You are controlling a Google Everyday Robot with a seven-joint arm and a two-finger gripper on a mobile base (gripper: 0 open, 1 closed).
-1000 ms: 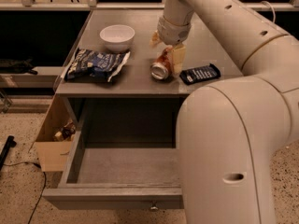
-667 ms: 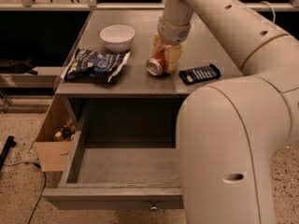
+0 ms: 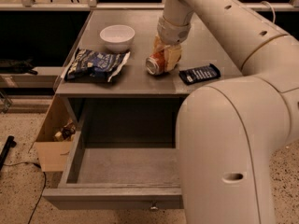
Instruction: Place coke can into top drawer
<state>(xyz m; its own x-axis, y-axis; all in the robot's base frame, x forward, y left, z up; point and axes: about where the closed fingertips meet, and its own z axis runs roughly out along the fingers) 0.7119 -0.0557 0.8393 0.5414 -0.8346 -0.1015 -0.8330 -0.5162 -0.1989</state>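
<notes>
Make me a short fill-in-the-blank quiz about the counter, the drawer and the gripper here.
1. The gripper, above the counter, is clamped on the ____, whose silver end faces the camera.
2. Below the counter, the top drawer stands ____.
3. The bowl behind the chip bag is coloured ____.
Missing words: coke can; open; white.

dim overhead light (deep shadow below) hits the end effector [image 3: 165,59] clasping the coke can [image 3: 154,65] over the counter [image 3: 140,84].
</notes>
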